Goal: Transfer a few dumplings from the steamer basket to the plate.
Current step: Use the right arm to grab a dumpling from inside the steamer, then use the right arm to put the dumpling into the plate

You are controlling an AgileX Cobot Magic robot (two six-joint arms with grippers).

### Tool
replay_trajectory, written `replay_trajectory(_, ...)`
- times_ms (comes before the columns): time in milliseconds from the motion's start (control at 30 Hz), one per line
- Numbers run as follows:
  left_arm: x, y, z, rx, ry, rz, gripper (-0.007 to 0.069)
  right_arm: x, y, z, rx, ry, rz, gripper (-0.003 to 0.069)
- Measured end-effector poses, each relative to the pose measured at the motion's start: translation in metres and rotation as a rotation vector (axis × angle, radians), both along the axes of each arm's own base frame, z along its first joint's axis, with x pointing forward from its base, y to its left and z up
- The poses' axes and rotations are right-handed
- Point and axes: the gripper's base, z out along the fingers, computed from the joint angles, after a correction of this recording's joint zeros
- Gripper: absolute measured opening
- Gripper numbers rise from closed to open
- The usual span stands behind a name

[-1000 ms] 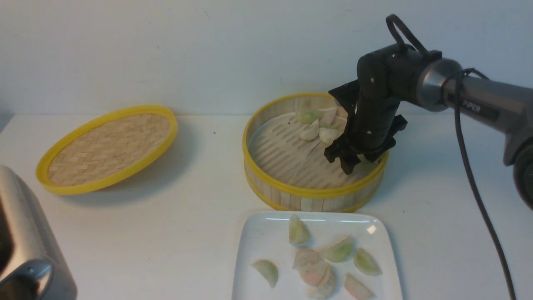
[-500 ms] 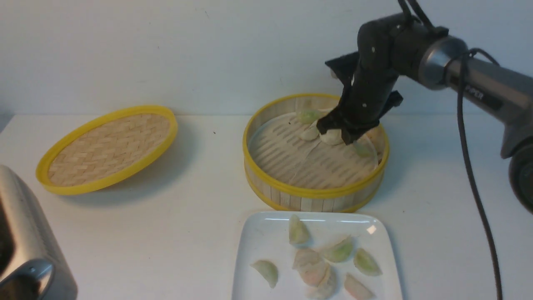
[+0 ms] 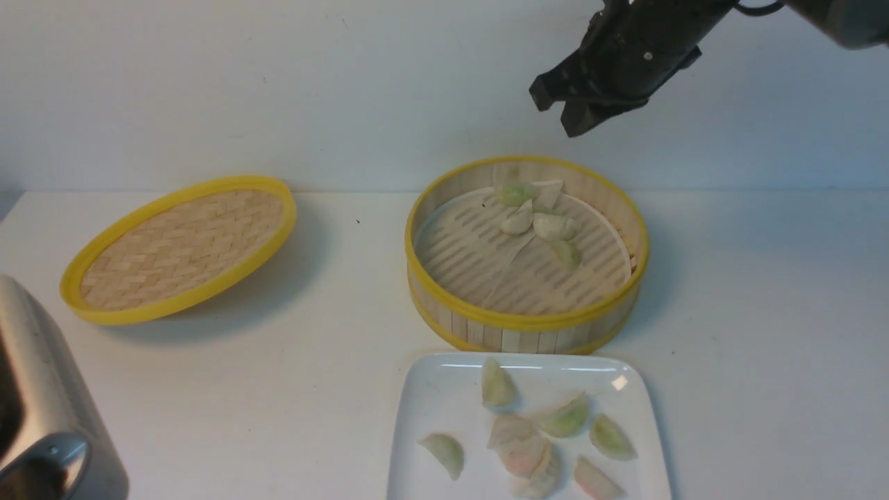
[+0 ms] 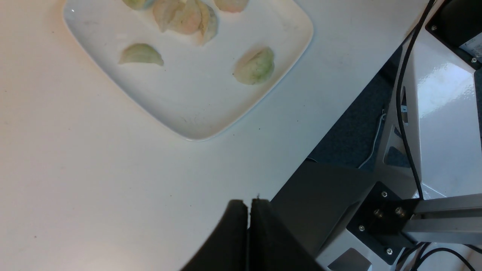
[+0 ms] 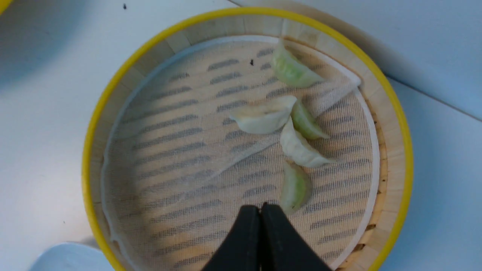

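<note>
The steamer basket (image 3: 528, 323) stands at the middle right of the table, and several dumplings (image 3: 555, 226) lie toward its far side. In the right wrist view they are pale green and white crescents (image 5: 263, 118) on the mesh floor of the basket (image 5: 90, 150). My right gripper (image 3: 561, 114) hangs high above the basket's far rim, shut with nothing in it; its tips (image 5: 260, 206) meet over the floor beside a green dumpling (image 5: 295, 186). The white plate (image 3: 430, 403) in front holds several dumplings (image 3: 566, 420). My left gripper (image 4: 248, 202) is shut and empty near the plate (image 4: 196, 98).
A flat woven lid (image 3: 180, 246) with a yellow rim leans on the table at the left. A grey metal part of the left arm (image 3: 42, 430) fills the lower left corner. The table's near edge and the robot's base (image 4: 433, 113) show in the left wrist view.
My right gripper was open low inside the basket; it has shut and risen well above the basket with nothing held. The left gripper has not moved.
</note>
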Motion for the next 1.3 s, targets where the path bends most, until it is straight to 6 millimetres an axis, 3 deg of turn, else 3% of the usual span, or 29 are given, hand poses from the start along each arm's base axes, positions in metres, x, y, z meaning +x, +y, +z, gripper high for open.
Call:
replay_trajectory(167, 0.0, 0.0, 0.0, 0.001, 0.0, 0.0, -0.0006, 0.014, 0.004, -0.041, -0.044, 0.083, -0.01, 0.0055)
replay_trajectory(300, 0.0, 0.0, 0.0, 0.001, 0.0, 0.0, -0.0006, 0.025, 0.007, -0.079, -0.09, 0.15, -0.011, 0.0167)
replay_trajectory(333, 0.0, 0.0, 0.0, 0.001, 0.0, 0.0, -0.0006, 0.031, 0.007, -0.098, -0.121, 0.176, -0.023, 0.0246)
replay_trajectory(533, 0.0, 0.0, 0.0, 0.001, 0.0, 0.0, -0.0006, 0.044, 0.009, -0.14, -0.152, 0.205, -0.078, 0.043)
replay_trajectory(667, 0.0, 0.0, 0.0, 0.001, 0.0, 0.0, -0.0006, 0.048, 0.01, -0.163, -0.159, 0.24, -0.094, 0.0444)
replay_trajectory(700, 0.0, 0.0, 0.0, 0.001, 0.0, 0.0, -0.0006, 0.048, 0.011, -0.165, -0.153, 0.244, -0.098, 0.038)
replay_trajectory(767, 0.0, 0.0, 0.0, 0.001, 0.0, 0.0, -0.0006, 0.048, 0.011, -0.165, -0.143, 0.246, -0.098, 0.0316)
replay_trajectory(800, 0.0, 0.0, 0.0, 0.0, -0.001, 0.0, -0.0006, 0.047, 0.011, -0.164, -0.145, 0.257, -0.091, 0.0199)
replay_trajectory(833, 0.0, 0.0, 0.0, 0.0, -0.001, 0.0, -0.0006, 0.046, 0.011, -0.161, -0.151, 0.262, -0.081, 0.0141)
replay_trajectory(900, 0.0, 0.0, 0.0, 0.0, -0.001, 0.0, -0.0006, 0.047, 0.011, -0.151, -0.146, 0.249, -0.076, 0.0147)
replay_trajectory(1000, 0.0, 0.0, 0.0, 0.0, -0.001, 0.0, -0.0006, 0.047, 0.011, -0.119, -0.109, 0.184, -0.073, 0.016)
replay_trajectory(1133, 0.0, 0.0, 0.0, 0.0, 0.0, 0.0, -0.0006, 0.028, 0.008, -0.064, -0.024, 0.117, -0.062, 0.016)
replay_trajectory(1200, -0.001, -0.001, 0.0, -0.009, 0.006, -0.003, -0.0006, 0.002, 0.002, -0.028, 0.027, 0.093, -0.044, 0.016)
replay_trajectory(1300, -0.001, -0.001, 0.0, -0.013, 0.01, -0.005, -0.0006, -0.035, -0.01, -0.002, 0.057, 0.099, -0.024, 0.016)
